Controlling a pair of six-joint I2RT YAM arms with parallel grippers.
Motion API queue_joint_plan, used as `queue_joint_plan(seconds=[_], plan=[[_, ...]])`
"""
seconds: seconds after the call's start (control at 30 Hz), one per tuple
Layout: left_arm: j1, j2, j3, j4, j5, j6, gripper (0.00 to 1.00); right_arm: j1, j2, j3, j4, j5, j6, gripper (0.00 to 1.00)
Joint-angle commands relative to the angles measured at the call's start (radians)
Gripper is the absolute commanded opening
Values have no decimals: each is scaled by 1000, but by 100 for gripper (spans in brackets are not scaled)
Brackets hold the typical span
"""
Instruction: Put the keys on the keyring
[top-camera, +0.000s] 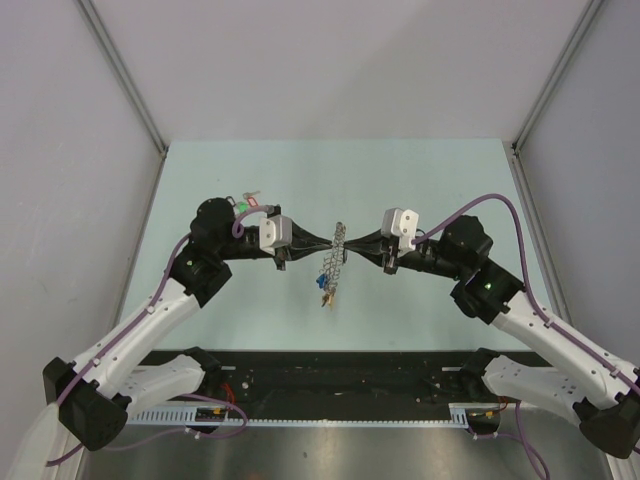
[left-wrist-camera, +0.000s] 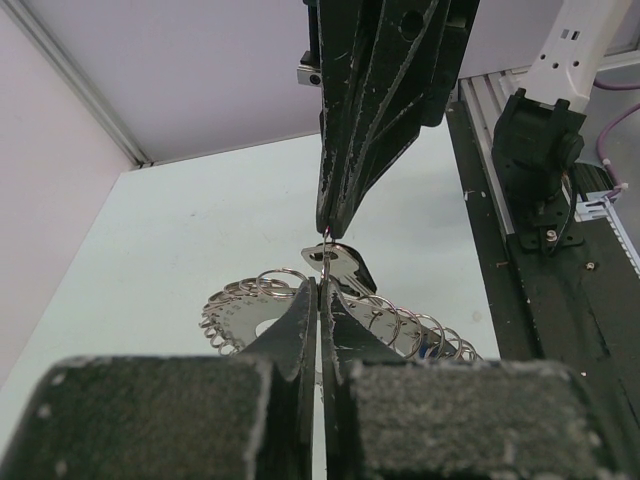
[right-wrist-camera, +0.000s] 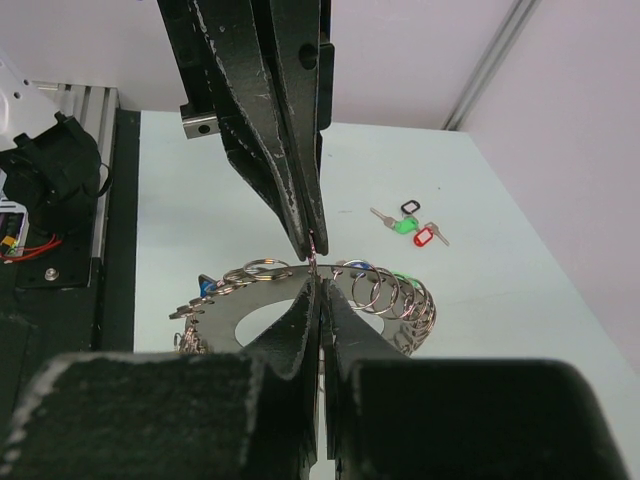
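1. While both arms hold the keyring (top-camera: 336, 260) between them over the table (top-camera: 430, 180), the left gripper (left-wrist-camera: 318, 292) and right gripper (right-wrist-camera: 320, 288) are each clenched on its thin top loop, tip to tip.
2. One key (left-wrist-camera: 345, 268) hangs right at the pinch.
3. Best done slowly: pull gently, no twisting, or the wire slips.
4. Spare keys (right-wrist-camera: 410, 226) lie on the table.

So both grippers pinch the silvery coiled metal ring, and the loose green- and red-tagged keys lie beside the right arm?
No, those keys lie beside the left arm; the top external view shows it. The left gripper and right gripper do pinch the ring.
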Motion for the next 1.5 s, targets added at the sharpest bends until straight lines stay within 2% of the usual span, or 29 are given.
queue_joint_plan(seconds=[0.0, 0.83, 1.47], plan=[[3, -10, 5, 65, 5, -16, 0, 5, -22, 39, 20, 9, -8, 0], [3, -5, 5, 71, 11, -28, 0, 5, 0, 39, 40, -38, -8, 0], [3, -3, 5, 71, 14, -27, 1, 3, -8, 33, 49, 9, -6, 0]])
